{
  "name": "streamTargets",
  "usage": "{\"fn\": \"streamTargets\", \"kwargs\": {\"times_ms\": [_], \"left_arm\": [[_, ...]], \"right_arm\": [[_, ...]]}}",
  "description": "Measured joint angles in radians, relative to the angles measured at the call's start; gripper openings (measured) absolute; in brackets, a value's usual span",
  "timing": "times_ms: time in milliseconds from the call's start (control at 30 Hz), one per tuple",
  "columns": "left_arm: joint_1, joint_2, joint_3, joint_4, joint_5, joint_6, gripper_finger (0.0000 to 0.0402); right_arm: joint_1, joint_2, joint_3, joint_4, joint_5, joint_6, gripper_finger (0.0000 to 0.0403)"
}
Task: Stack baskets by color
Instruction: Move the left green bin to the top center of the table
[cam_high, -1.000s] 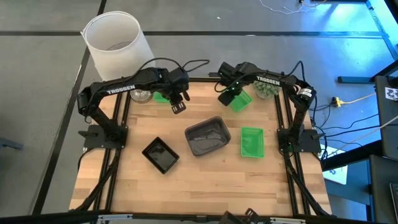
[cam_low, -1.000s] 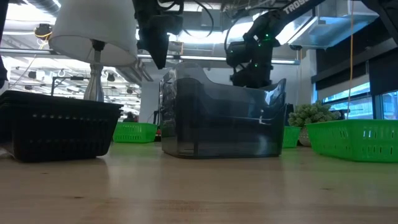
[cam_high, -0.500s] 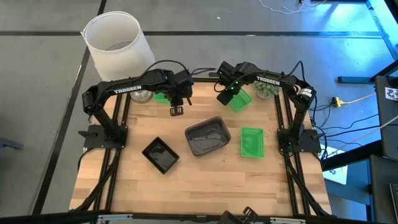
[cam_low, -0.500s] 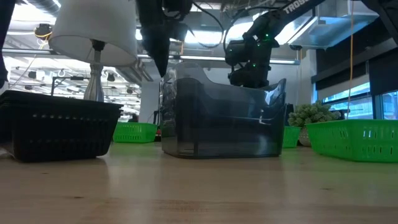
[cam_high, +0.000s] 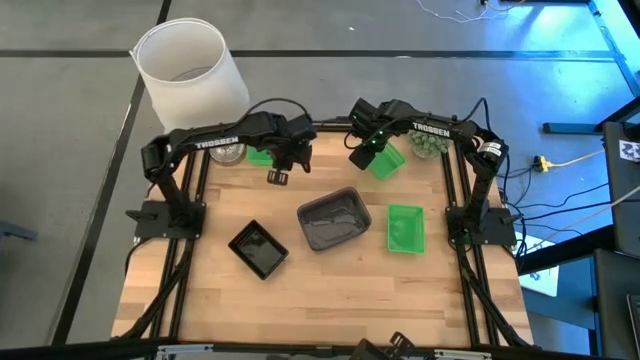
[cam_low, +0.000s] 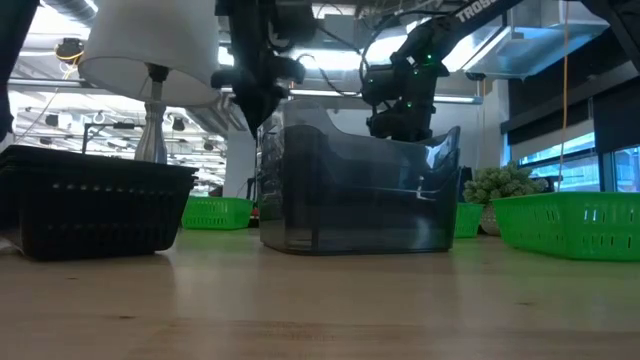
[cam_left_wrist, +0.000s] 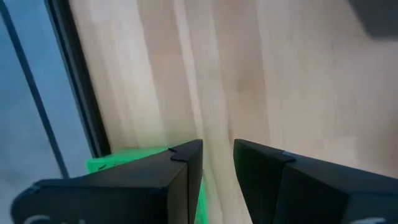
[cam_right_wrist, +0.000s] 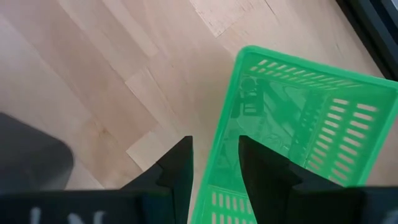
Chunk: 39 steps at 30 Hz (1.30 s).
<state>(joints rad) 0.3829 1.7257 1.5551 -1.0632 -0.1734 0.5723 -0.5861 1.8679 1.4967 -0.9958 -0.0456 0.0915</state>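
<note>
**Green baskets under both grippers at the far edge of the table**

Green plastic shows below each gripper. The right gripper (cam_right_wrist: 214, 163) hangs over the near rim of a green basket (cam_right_wrist: 305, 130) in the far right part of the wooden table (cam_high: 330, 285). Its fingers are a little apart, one on each side of the rim, and they do not clamp it.

The left gripper (cam_left_wrist: 217, 163) is above the bare wood, with a narrow gap between its fingers and nothing in it. Another green basket (cam_high: 259, 156) lies just behind it, partly hidden under the arm.

Toward the front from both grippers stands the grey basket (cam_high: 332, 218). A third green basket (cam_high: 405, 228) lies just right of it. The black basket (cam_high: 259, 248) lies to its left, nearer the front.
</note>
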Motion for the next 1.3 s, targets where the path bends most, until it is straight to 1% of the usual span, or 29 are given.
{"fn": "streamTargets", "kwargs": {"times_ms": [167, 300, 367, 433, 533, 700, 800, 933, 1033, 1233, 1300], "left_arm": [[0.021, 0.069, 0.000, -0.013, -0.068, -0.009, 0.0082], [0.035, 0.124, 0.000, -0.020, -0.180, 0.007, 0.0082], [0.050, 0.149, 0.000, -0.031, -0.206, 0.020, 0.0082], [0.065, 0.167, 0.000, -0.029, -0.210, 0.029, 0.0082], [0.083, 0.192, 0.000, -0.040, -0.206, 0.032, 0.0082], [0.126, 0.223, 0.000, -0.063, -0.133, 0.015, 0.0082], [0.143, 0.232, 0.000, -0.050, -0.150, 0.031, 0.0082], [0.169, 0.243, 0.001, -0.047, -0.144, 0.043, 0.0082], [0.197, 0.254, -0.001, -0.052, -0.113, 0.059, 0.0082], [0.210, 0.266, 0.000, -0.036, -0.066, 0.130, 0.0082], [0.209, 0.268, 0.000, -0.017, -0.021, 0.146, 0.0082]], "right_arm": [[0.000, 0.000, 0.000, 0.000, 0.000, -0.023, 0.0128], [0.000, 0.000, 0.000, 0.000, 0.001, -0.024, 0.0128], [0.000, 0.000, 0.000, 0.000, 0.001, -0.025, 0.0128], [0.000, 0.000, 0.000, 0.000, 0.001, -0.025, 0.0128], [0.000, 0.000, 0.000, 0.000, 0.001, -0.025, 0.0128], [0.000, 0.000, 0.000, 0.000, 0.001, -0.025, 0.0128], [0.000, 0.000, 0.000, 0.000, 0.001, -0.025, 0.0128], [0.000, 0.000, 0.000, 0.000, 0.001, -0.026, 0.0128], [0.000, 0.000, 0.000, 0.000, 0.000, -0.026, 0.0128], [0.000, 0.000, 0.000, 0.000, 0.000, -0.026, 0.0128], [0.000, 0.000, 0.000, 0.001, 0.000, -0.026, 0.0128]]}}
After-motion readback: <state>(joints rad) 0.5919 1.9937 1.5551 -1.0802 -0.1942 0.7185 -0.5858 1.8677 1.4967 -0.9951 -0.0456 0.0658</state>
